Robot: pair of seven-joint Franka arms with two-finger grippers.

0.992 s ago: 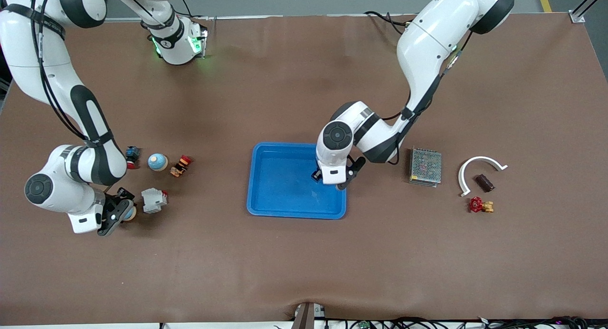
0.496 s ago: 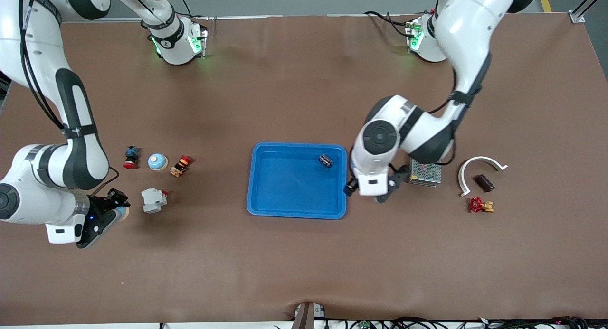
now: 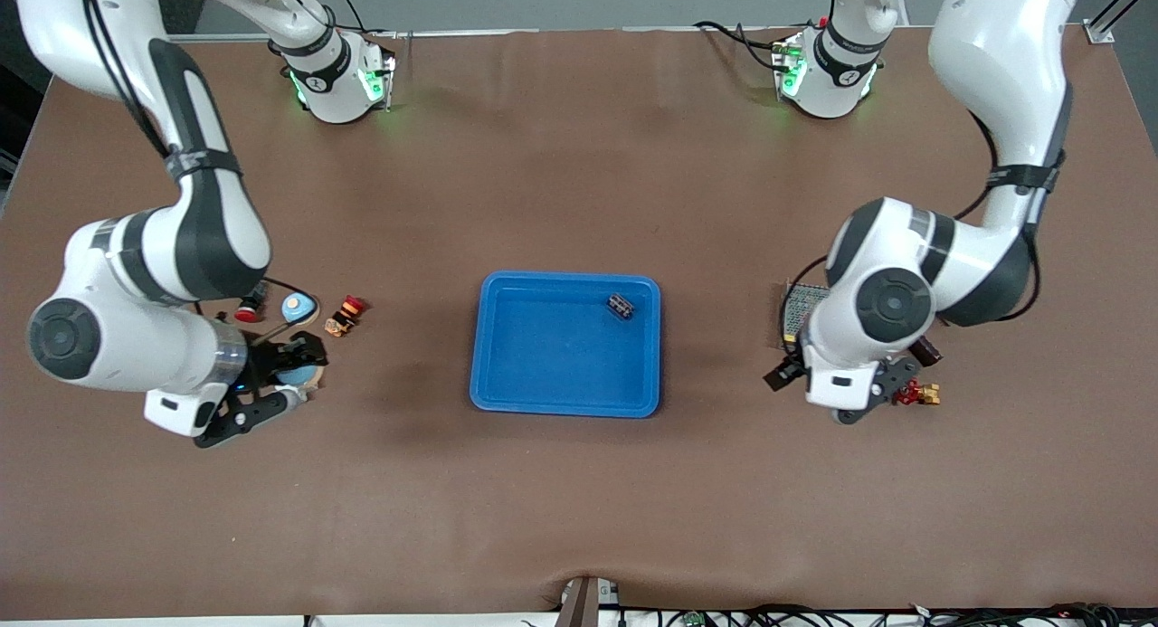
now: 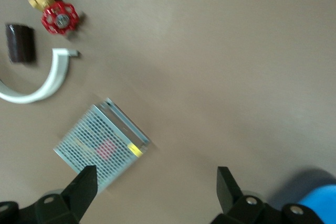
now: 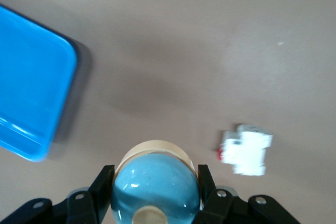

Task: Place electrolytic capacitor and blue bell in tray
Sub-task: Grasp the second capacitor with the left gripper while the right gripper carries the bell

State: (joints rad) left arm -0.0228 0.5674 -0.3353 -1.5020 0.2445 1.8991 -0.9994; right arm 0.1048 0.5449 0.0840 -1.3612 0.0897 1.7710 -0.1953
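The bright blue tray (image 3: 543, 365) lies mid-table. A small dark electrolytic capacitor (image 3: 620, 306) lies in it, near the corner toward the left arm's base. My right gripper (image 3: 286, 375) is shut on a blue bell (image 3: 295, 368) with a tan base and holds it above the table near the right arm's end. In the right wrist view the bell (image 5: 155, 184) fills the space between the fingers, and the tray's corner (image 5: 31, 93) shows. My left gripper (image 3: 850, 403) is open and empty over the table beside the grey mesh box (image 3: 801, 303); the left wrist view shows its gripper (image 4: 156, 192) spread wide.
A second blue bell (image 3: 298, 308), a red push button (image 3: 246, 313) and an orange-red part (image 3: 345, 315) lie on the table near my right gripper. A white breaker (image 5: 245, 149) lies under it. A red valve (image 4: 59, 18), brown block (image 4: 20, 42) and white curved piece (image 4: 42, 85) lie near the mesh box (image 4: 100, 142).
My left gripper let go of the capacitor in the tray and moved off toward the mesh box. My right gripper rose with the blue bell and moved toward the tray.
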